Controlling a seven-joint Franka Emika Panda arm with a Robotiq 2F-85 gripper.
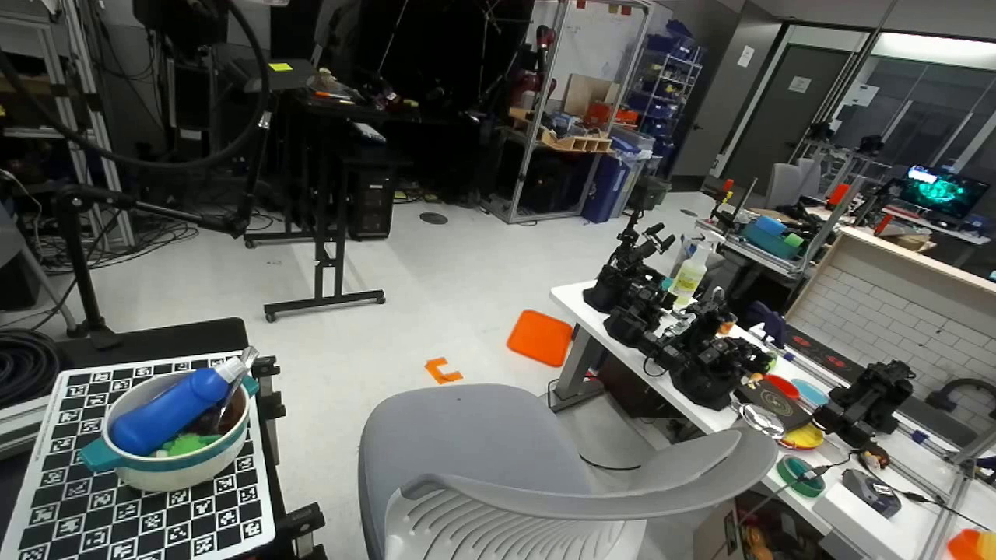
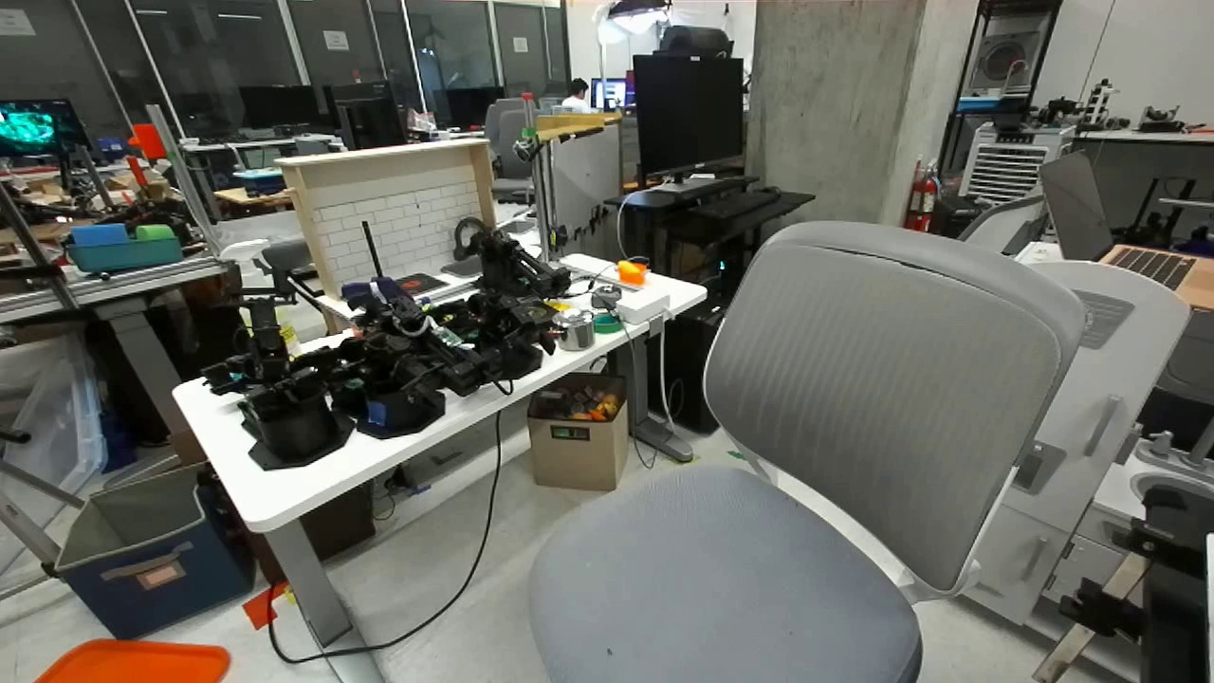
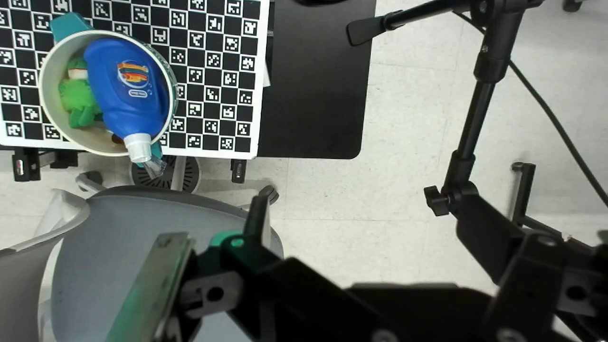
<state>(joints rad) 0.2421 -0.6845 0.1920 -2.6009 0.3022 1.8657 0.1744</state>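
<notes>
My gripper shows in the wrist view, along its lower edge. Its jaws stand wide apart with no object held; the right finger is mostly cut off by the frame's edge. A white pot with teal handles is the nearest vessel, up and to the left, apart from the fingers. Inside it a blue bottle with a white cap leans over the rim beside a green plush toy. Something clear sticks out past the cap. The same pot sits on a checkered marker board in an exterior view.
A grey chair is below the pot in the wrist view, partly behind the left finger. A jointed black stand rises on the right. A white table carries several black robot arms. An orange tray lies on the floor.
</notes>
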